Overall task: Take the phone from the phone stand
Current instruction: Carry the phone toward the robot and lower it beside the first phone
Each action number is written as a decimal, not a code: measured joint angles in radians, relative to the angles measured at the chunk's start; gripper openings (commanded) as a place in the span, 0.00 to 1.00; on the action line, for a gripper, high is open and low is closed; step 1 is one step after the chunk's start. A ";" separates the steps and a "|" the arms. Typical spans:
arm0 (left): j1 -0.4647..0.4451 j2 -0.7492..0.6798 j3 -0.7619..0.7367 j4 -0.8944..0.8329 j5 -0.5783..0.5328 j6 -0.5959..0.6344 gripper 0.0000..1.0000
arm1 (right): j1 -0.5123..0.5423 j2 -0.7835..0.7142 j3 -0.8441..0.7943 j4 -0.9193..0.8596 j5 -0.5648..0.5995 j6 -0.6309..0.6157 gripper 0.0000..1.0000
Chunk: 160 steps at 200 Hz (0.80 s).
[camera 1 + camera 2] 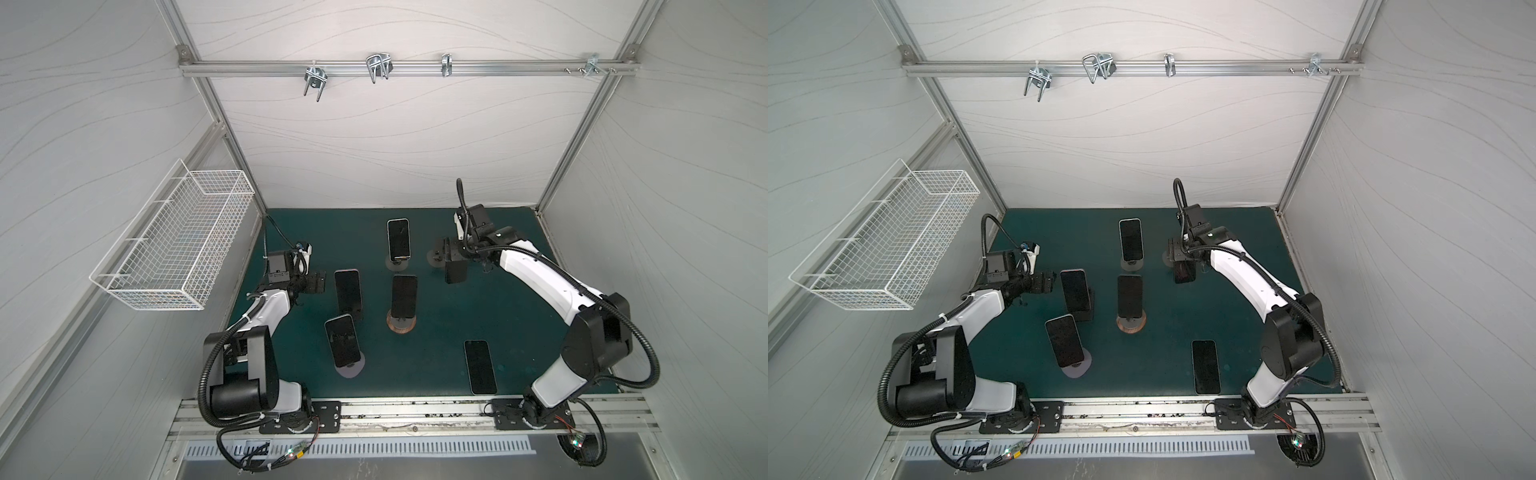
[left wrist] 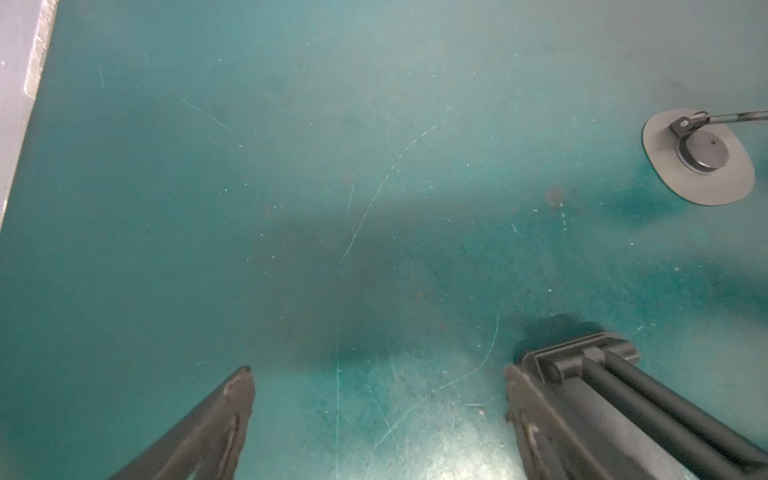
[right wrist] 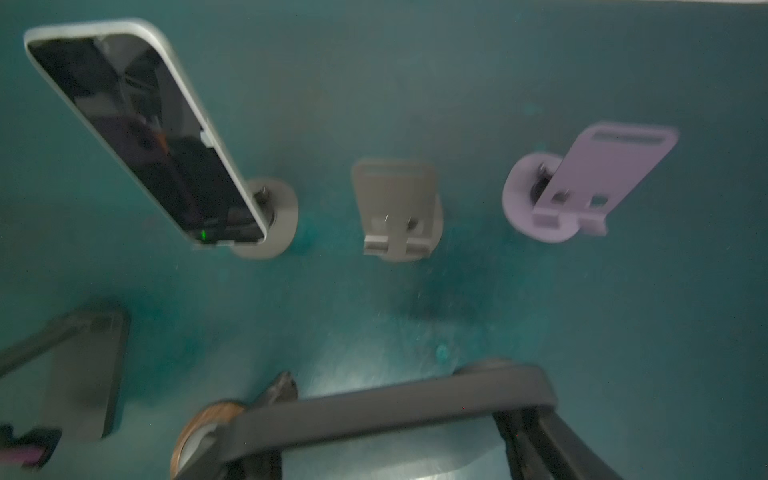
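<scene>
In a top view the right gripper point(image 1: 456, 261) clamps the phone point(image 1: 457, 273), clear of the empty grey stand point(image 1: 435, 257) just at its 9 o'clock. The phone's long axis runs 12 to 6. The left gripper point(image 1: 315, 286), jaws spread and empty, sits well apart toward 9 o'clock.

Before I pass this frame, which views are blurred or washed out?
Right wrist view: motion blur smears the lilac plastic phone stand and the dark grey phone in the right gripper. Left wrist view: hazy, pale glare on the scratched teal mat. Both top views: sharp.
</scene>
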<state>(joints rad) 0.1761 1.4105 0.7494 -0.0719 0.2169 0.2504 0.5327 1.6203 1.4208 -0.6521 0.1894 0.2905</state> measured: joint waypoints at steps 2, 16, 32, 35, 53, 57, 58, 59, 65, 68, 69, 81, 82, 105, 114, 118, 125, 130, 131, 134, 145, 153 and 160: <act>0.000 0.000 0.000 -0.001 0.000 0.000 0.95 | 0.004 -0.002 -0.004 -0.004 -0.001 0.003 0.69; 0.000 0.000 0.000 0.000 0.000 0.000 0.95 | 0.025 -0.022 -0.035 -0.024 -0.011 0.017 0.69; 0.000 0.000 0.000 -0.001 0.000 0.000 0.95 | 0.045 -0.046 -0.079 -0.042 -0.028 0.039 0.69; 0.000 0.000 0.000 -0.001 0.000 0.000 0.95 | 0.048 -0.050 -0.088 -0.046 -0.032 0.043 0.69; 0.000 0.000 0.000 -0.002 0.000 0.000 0.95 | 0.068 -0.072 -0.137 -0.068 -0.051 0.069 0.69; 0.000 0.000 0.000 -0.003 0.000 0.000 0.95 | 0.073 -0.076 -0.150 -0.072 -0.053 0.079 0.69; 0.000 0.000 0.000 -0.003 0.000 0.000 0.95 | 0.074 -0.077 -0.152 -0.073 -0.054 0.079 0.69; 0.000 0.000 0.000 -0.003 0.000 0.000 0.95 | 0.076 -0.078 -0.156 -0.074 -0.055 0.080 0.69; 0.000 0.000 0.000 -0.003 0.000 0.000 0.95 | 0.084 -0.083 -0.172 -0.080 -0.058 0.089 0.69; 0.000 0.000 0.001 -0.005 0.000 0.000 0.95 | 0.087 -0.085 -0.179 -0.083 -0.061 0.097 0.69; 0.000 0.000 0.001 -0.005 0.000 0.000 0.95 | 0.090 -0.087 -0.183 -0.084 -0.061 0.098 0.69; 0.000 0.000 0.002 -0.008 0.000 0.000 0.95 | 0.107 -0.098 -0.216 -0.095 -0.076 0.123 0.69; 0.000 0.000 0.002 -0.008 0.000 0.000 0.95 | 0.109 -0.099 -0.220 -0.097 -0.078 0.126 0.69; 0.000 0.000 0.002 -0.008 0.000 0.000 0.95 | 0.148 -0.128 -0.274 -0.111 -0.113 0.179 0.69; 0.000 0.000 0.002 -0.009 0.000 0.000 0.95 | 0.167 -0.140 -0.292 -0.120 -0.124 0.202 0.69; 0.000 0.000 0.002 -0.009 0.000 0.000 0.95 | 0.176 -0.144 -0.297 -0.124 -0.126 0.213 0.69; 0.000 0.000 0.002 -0.009 0.000 0.000 0.95 | 0.191 -0.150 -0.307 -0.130 -0.128 0.230 0.69; 0.000 0.000 0.002 -0.009 0.000 -0.001 0.95 | 0.203 -0.155 -0.315 -0.134 -0.130 0.244 0.69; 0.000 0.000 0.002 -0.009 0.000 -0.001 0.95 | 0.205 -0.156 -0.316 -0.135 -0.130 0.246 0.69; 0.000 0.000 0.002 -0.009 0.000 0.000 0.95 | 0.211 -0.158 -0.320 -0.136 -0.130 0.254 0.69; 0.002 0.000 0.002 -0.009 0.000 -0.001 0.95 | 0.237 -0.169 -0.343 -0.142 -0.133 0.292 0.69; 0.003 0.000 0.002 -0.009 0.000 -0.001 0.95 | 0.257 -0.177 -0.360 -0.150 -0.136 0.325 0.69; 0.005 0.000 0.002 -0.010 0.000 -0.001 0.95 | 0.273 -0.182 -0.372 -0.157 -0.140 0.354 0.69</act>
<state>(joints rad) 0.1806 1.4109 0.7513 -0.0814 0.2169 0.2497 0.8059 1.4387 1.0485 -0.8093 0.0494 0.6449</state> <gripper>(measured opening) 0.953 0.743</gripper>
